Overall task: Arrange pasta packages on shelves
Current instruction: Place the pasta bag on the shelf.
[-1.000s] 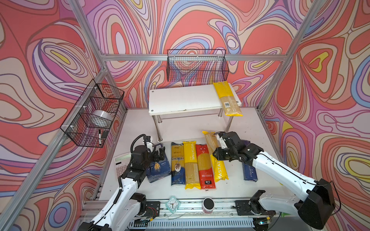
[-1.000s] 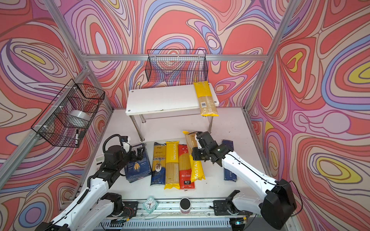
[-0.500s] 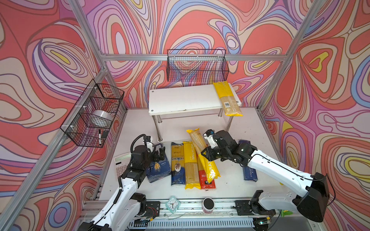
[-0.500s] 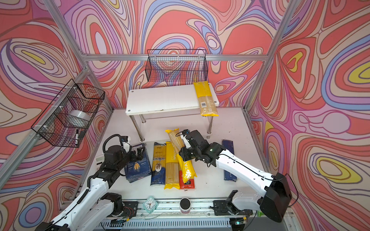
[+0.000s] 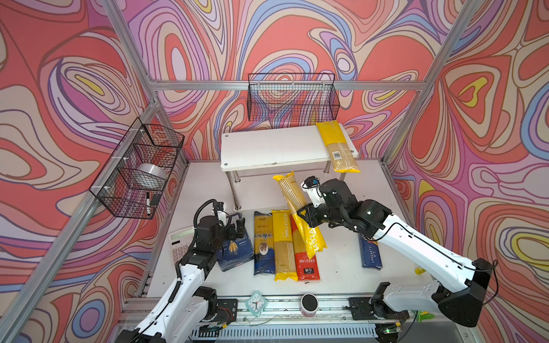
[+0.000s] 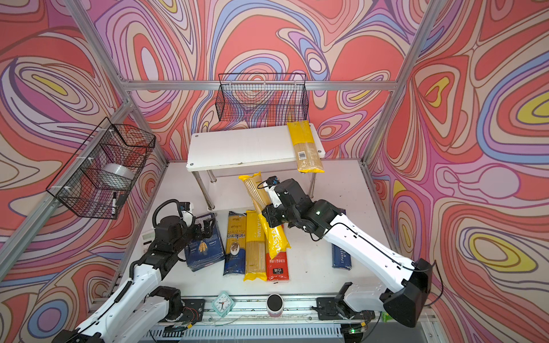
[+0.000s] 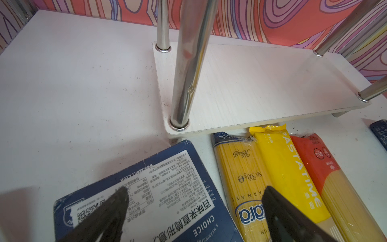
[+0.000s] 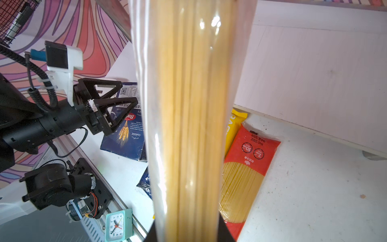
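Under my open left gripper lies the wide Barilla box. Three bags beside it and a slim Barilla box under my right arm wait on the table. My right gripper clamps a raised PASTATIME pack, seemingly mid-length. Beyond it, only the barcode pack sits on the rack.

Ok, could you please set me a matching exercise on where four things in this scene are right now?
1 barcode pack
2 red pack
3 silvery roll
4 tilted yellow pack

A in the right gripper
B in the side basket
C on the top shelf
D flat on the table

Pairs: 1-C, 2-D, 3-B, 4-A
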### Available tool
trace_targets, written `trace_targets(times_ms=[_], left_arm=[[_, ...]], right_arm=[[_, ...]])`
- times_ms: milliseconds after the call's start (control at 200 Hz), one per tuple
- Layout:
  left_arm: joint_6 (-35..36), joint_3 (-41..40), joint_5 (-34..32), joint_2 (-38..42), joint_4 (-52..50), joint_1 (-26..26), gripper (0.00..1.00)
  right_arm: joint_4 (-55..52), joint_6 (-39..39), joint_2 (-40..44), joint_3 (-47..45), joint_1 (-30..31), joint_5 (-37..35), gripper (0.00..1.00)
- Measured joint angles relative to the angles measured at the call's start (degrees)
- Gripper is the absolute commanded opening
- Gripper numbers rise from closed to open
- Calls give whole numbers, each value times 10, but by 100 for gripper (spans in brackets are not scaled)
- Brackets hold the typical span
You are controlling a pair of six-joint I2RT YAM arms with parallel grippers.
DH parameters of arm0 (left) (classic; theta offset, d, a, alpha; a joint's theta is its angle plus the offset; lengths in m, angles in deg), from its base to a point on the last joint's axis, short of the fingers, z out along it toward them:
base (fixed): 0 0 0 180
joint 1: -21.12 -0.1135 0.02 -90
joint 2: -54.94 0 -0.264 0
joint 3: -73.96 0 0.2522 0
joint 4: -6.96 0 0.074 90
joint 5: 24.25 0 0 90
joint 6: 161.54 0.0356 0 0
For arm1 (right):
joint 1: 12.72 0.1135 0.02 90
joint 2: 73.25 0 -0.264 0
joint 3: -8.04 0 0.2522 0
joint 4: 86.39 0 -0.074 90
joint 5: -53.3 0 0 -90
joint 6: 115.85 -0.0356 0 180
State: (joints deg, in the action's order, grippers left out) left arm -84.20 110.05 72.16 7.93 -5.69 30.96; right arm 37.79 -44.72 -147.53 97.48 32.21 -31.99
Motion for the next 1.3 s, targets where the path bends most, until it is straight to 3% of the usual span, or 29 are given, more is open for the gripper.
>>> trace_targets(times_ms=[536, 1007, 1297], left_arm=[[0, 0, 0, 0, 0, 0, 100], [0, 0, 0, -2, 0, 0, 100], [0, 0, 4, -3, 1, 0, 100]], right_arm=[[-71, 32, -20, 110, 1, -41, 11], [-159, 54, -130, 330, 1, -140, 11], [-193, 87, -219, 454, -16, -152, 11]])
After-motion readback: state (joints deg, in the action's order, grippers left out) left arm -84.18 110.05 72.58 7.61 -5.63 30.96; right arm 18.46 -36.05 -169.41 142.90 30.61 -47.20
